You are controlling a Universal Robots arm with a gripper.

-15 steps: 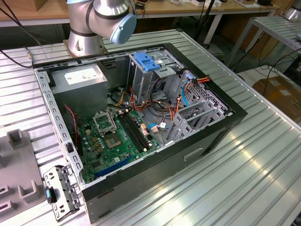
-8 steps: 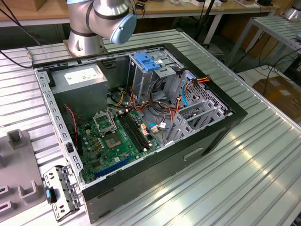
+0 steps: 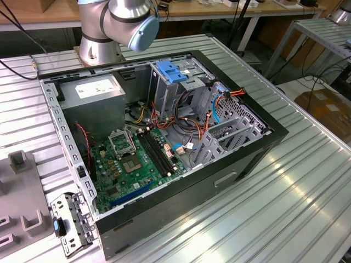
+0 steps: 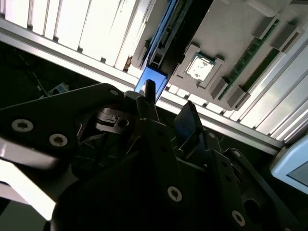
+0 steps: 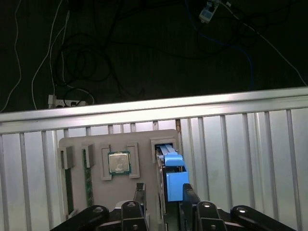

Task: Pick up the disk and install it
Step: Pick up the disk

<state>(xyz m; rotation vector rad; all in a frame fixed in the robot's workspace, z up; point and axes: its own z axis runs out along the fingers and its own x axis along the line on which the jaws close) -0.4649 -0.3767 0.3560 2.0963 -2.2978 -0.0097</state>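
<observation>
Nearest, in both wrist views: black gripper (image 5: 163,188) (image 4: 168,96), fingers spread apart and clamping nothing, one to each side of the disk (image 5: 176,182) (image 4: 154,78); contact impossible to tell. Stands on edge in a slot of a grey tray (image 5: 144,139), blue carrier rail facing the camera, beside a processor chip (image 5: 119,162) and memory sticks (image 5: 88,178). Rests on a ribbed aluminium table (image 5: 240,144) (image 3: 285,208). Past the rim, dark floor (image 5: 144,48) strewn with cables. In the exterior view, open computer case (image 3: 181,192) on that table, green motherboard (image 3: 131,164) exposed, robot arm (image 3: 123,22) behind, wooden workbenches (image 3: 219,8) farthest back.
</observation>
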